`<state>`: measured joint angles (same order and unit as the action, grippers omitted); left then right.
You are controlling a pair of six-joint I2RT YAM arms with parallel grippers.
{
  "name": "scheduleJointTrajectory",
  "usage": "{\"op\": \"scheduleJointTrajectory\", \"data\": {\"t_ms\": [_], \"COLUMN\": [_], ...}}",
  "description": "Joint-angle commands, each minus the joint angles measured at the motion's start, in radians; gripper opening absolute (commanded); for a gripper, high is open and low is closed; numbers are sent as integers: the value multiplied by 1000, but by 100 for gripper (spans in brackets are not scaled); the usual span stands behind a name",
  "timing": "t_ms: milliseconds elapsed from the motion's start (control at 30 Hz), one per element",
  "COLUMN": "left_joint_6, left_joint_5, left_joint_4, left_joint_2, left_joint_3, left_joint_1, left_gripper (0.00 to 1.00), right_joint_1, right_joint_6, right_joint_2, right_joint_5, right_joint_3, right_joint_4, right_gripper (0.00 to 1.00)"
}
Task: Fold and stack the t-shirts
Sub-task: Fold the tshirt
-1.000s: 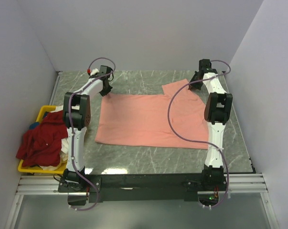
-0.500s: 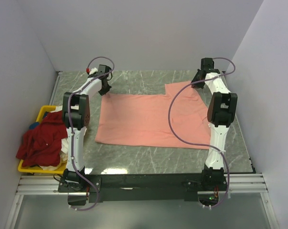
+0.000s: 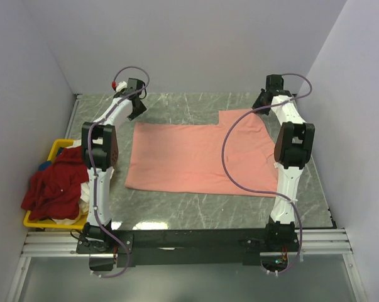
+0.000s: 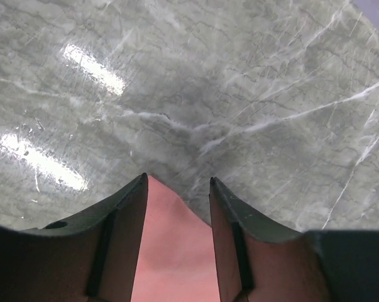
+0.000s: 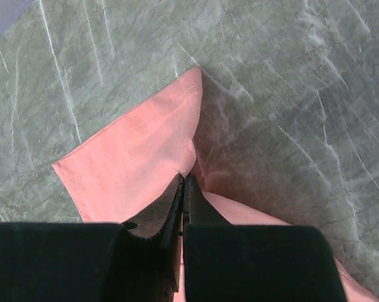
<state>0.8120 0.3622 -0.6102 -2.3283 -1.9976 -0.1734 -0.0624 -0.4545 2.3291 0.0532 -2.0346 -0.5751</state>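
Note:
A salmon-pink t-shirt (image 3: 195, 157) lies spread flat on the marble table. My left gripper (image 3: 136, 107) hovers over its far left corner, open. In the left wrist view that corner (image 4: 173, 251) shows between the two fingers (image 4: 129, 214), lying loose on the table. My right gripper (image 3: 265, 102) is at the shirt's far right part, shut on the edge of the cloth (image 5: 139, 151), which is lifted a little at the tips (image 5: 184, 179). A dark red t-shirt (image 3: 54, 182) is heaped in the bin on the left, with a white t-shirt (image 3: 84, 194) partly hidden under it.
A yellow plastic bin (image 3: 58, 147) stands at the table's left edge, beside the left arm. Grey walls close the table in at the back and both sides. Bare marble (image 3: 195, 211) runs between the shirt's near hem and the arm bases.
The left gripper has opened, let go of the shirt's far left corner and risen slightly away. The right gripper has drawn its held part farther back, squaring that edge.

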Motion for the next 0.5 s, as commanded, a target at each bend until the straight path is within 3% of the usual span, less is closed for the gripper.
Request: {"op": "scheduleJointTrajectory", "data": {"t_ms": [0,467], "left_joint_6": [-8,-1], "left_joint_5": [15,30], "left_joint_4": [-20,-40], "left_joint_2": [-28,-72], "left_joint_3": [-26,-17], "left_joint_1": [3,-12], "left_gripper": [49,40], "right_joint_1": [-8,-8], "right_joint_6": [11,8], "right_joint_2": [-42,-36], "right_joint_5": [-1,13], "right_joint_3": [5,13], "right_joint_4": [40,38], "right_gripper": [0,0]}}
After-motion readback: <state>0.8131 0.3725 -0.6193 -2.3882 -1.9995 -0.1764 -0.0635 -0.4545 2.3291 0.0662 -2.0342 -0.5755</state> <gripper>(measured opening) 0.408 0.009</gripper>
